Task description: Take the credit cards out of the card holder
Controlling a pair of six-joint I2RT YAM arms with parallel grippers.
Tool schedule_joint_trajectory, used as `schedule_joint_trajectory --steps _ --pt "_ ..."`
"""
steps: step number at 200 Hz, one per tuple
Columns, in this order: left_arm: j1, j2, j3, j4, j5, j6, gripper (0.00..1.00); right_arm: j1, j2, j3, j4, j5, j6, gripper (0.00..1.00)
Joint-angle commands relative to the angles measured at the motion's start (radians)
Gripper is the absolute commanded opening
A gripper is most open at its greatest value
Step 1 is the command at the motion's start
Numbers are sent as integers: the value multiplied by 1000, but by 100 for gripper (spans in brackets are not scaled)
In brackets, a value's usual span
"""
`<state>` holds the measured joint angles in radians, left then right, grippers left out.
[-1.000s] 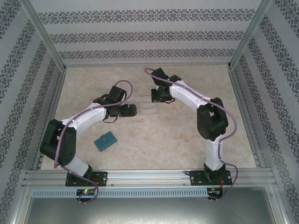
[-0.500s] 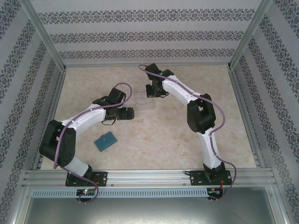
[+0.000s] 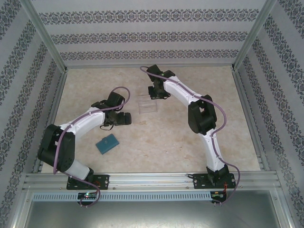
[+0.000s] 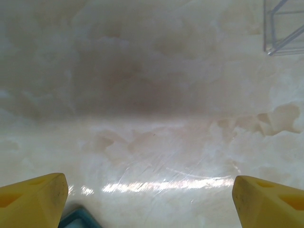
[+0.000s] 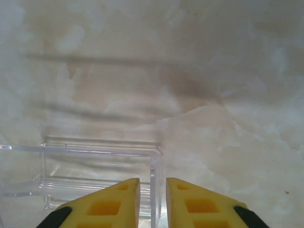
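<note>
– Now, claw status and location of the item, please.

– Left gripper: spread wide, pinching nothing, hanging low over the pale marbled table. Right gripper: parted by a narrow slit only, with nothing pinched that I can make out, poised over one wall of the clear rectangular plastic box. The small teal-blue folded wallet lies flat on the table near my left arm, well apart from the box. Neither claw touches it. It looks folded shut, so I cannot tell whether the thin credit cards sit inside.

– Hazards?

– Three, in my judgement. One: the wallet is soft and flat, so a single pinch may drag or lift it whole without opening it. Two: thin cards could slide out together and scatter. Three: my right claw sits so near the box wall that a careless descent could knock or tip the box.

– Recommendation?

– Pin the wallet with one claw and open it with the other.
</note>
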<state>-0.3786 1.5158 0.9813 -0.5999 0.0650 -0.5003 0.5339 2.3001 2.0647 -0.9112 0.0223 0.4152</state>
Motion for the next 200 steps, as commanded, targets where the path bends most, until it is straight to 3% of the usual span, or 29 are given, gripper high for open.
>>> schedule_joint_trajectory --steps 1,70,118,150,200 --pt "20 -35 -10 -92 -35 -57 90 -2 -29 26 -32 21 1 25" --pt "65 -82 -82 -235 -111 -234 100 4 -184 -75 11 -12 4 32" --pt "98 -146 -126 -272 -128 -299 100 8 -249 -125 34 -37 -6 36" --pt "119 -143 -180 -199 5 -243 100 12 -301 -172 48 -50 -9 37" --pt "121 -100 -201 -132 80 -188 100 30 -378 -264 72 -63 0 38"
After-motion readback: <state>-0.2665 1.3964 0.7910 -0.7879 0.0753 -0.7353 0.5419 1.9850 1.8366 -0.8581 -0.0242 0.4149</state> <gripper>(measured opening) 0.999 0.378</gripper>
